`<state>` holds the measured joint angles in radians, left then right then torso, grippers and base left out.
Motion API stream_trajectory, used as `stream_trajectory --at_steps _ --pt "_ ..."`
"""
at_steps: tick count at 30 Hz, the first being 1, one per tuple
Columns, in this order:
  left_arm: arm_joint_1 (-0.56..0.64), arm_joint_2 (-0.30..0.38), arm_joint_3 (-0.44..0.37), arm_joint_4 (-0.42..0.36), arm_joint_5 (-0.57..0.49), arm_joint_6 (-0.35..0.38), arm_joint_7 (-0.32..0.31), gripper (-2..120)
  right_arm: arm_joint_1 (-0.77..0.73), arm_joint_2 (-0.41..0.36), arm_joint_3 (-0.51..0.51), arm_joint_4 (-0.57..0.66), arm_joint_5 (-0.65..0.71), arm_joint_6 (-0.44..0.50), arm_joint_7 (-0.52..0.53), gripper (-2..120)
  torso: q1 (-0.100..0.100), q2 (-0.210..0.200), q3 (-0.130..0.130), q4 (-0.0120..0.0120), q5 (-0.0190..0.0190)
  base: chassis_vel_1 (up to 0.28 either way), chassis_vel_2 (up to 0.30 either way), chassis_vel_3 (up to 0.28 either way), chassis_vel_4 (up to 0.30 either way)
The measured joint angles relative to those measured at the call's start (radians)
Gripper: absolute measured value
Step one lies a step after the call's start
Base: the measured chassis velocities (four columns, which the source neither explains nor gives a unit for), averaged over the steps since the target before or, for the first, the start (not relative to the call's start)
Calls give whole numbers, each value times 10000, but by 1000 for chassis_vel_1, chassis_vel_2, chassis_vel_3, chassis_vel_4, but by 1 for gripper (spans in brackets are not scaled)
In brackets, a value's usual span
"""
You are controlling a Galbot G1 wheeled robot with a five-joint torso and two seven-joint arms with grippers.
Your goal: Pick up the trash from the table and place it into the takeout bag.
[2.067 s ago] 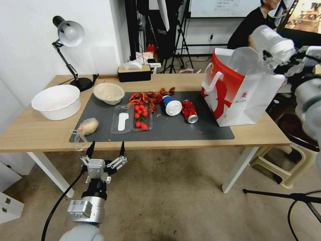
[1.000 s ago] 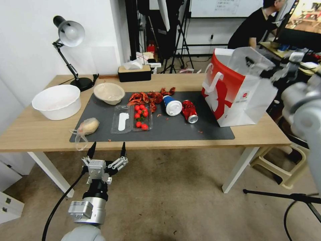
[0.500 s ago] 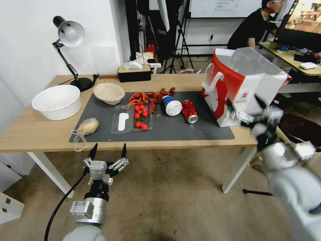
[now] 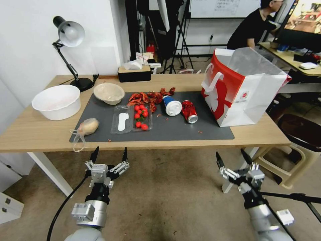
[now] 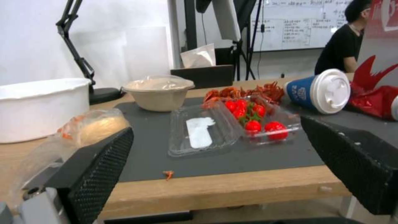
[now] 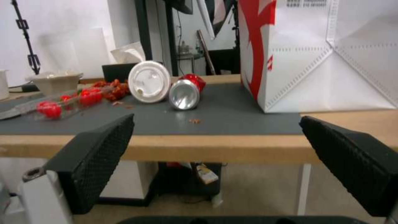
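On the table (image 4: 40, 134) a dark mat (image 4: 200, 129) carries the trash: a blue cup with a white lid (image 4: 172, 105), a crushed red can (image 4: 189, 111), a knotted clear bag with a beige lump (image 4: 87, 126) and a shallow beige bowl (image 4: 108, 92). The takeout bag (image 4: 244, 87) stands upright and open at the mat's right end. My left gripper (image 4: 110, 150) and right gripper (image 4: 230, 154) both hang open and empty below the table's front edge. The right wrist view faces the cup lid (image 6: 149, 81), the can (image 6: 185, 93) and the takeout bag (image 6: 323, 56).
A clear clamshell with tomatoes (image 4: 132, 117) and red crayfish shells (image 4: 150, 96) lie mid-mat. A large white bowl (image 4: 57, 101), a desk lamp (image 4: 68, 35) and a tissue box (image 4: 134, 72) stand left and behind. A plastic stool (image 4: 287, 160) is at the right.
My right arm swung down from over the takeout bag to below the table's front edge. The white object it held there is gone from it. The left gripper sank slightly.
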<state>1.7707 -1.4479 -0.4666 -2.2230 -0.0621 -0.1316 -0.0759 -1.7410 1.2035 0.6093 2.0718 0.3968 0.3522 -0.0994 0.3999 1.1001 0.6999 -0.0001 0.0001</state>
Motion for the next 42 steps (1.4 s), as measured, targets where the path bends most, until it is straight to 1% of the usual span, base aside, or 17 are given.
stream_trajectory --at_steps 4,8,14,17,20,21,22,23,25,26,27,30,31,32,33,37,42 --pt "39 20 -7 -41 -13 -27 6 100 -329 165 -23 -94 -7 103 -113 100 0 0 0 0 -4 0 0 0 0" --pt "143 62 -33 -118 17 -43 -87 100 -590 360 -185 -416 -53 494 -284 100 0 0 1 1 1 0 0 0 0" --pt "179 53 -53 16 19 -151 -132 100 -450 342 -233 -481 -117 427 -251 100 1 0 1 1 -1 0 0 0 0" --pt "174 32 -39 80 12 -160 -127 100 -185 290 -342 -492 -309 254 33 100 0 -1 1 -1 -3 0 0 0 0" --pt "154 6 -36 143 -3 -195 -119 100 1392 19 -928 -505 -829 -813 1005 100 2 -1 3 -2 -3 0 0 0 0" --pt "154 6 -36 143 -3 -195 -119 100 1392 19 -928 -505 -829 -813 1005 100 2 -1 3 -2 -3 0 0 0 0" --pt "159 -18 -23 127 0 -199 -118 100 2329 -171 -1302 -526 -840 -1471 1420 100 2 -1 2 5 -2 0 0 0 0" --pt "159 -18 -23 127 0 -199 -118 100 2329 -171 -1302 -526 -840 -1471 1420 100 2 -1 2 5 -2 0 0 0 0" --pt "185 -70 -5 81 65 -200 -115 100 3858 -420 -2051 -799 -571 -2704 2070 100 2 -2 3 1 -2 0 0 0 0" --pt "195 -81 -7 80 77 -200 -114 100 4284 -456 -2280 -942 -438 -3027 2236 100 3 -2 3 0 -2 0 0 0 0" --pt "195 -81 -7 80 77 -200 -114 100 4284 -456 -2280 -942 -438 -3027 2236 100 3 -2 3 0 -2 0 0 0 0" --pt "215 -131 -19 76 99 -206 -111 100 5868 -479 -3266 -1629 38 -4084 2759 100 3 -2 2 3 -3 0 0 0 0" --pt "215 -131 -19 76 99 -206 -111 100 5868 -479 -3266 -1629 38 -4084 2759 100 3 -2 2 3 -3 0 0 0 0" --pt "216 -150 -23 76 105 -208 -113 100 6231 -460 -3533 -1847 162 -4351 2889 100 3 -2 3 2 -3 0 0 0 0" --pt "210 -197 -22 95 124 -221 -113 100 6872 -377 -3990 -2282 351 -4869 3228 100 3 -2 3 1 -3 0 0 0 0" --pt "214 -247 -6 161 144 -247 -112 100 7600 -185 -4440 -2980 455 -5370 3736 100 3 -2 3 0 -2 0 0 0 0" --pt "200 -246 -45 230 134 -252 -119 100 8255 1 -4754 -3723 624 -5719 3987 100 3 -2 2 0 -2 0 0 0 0"
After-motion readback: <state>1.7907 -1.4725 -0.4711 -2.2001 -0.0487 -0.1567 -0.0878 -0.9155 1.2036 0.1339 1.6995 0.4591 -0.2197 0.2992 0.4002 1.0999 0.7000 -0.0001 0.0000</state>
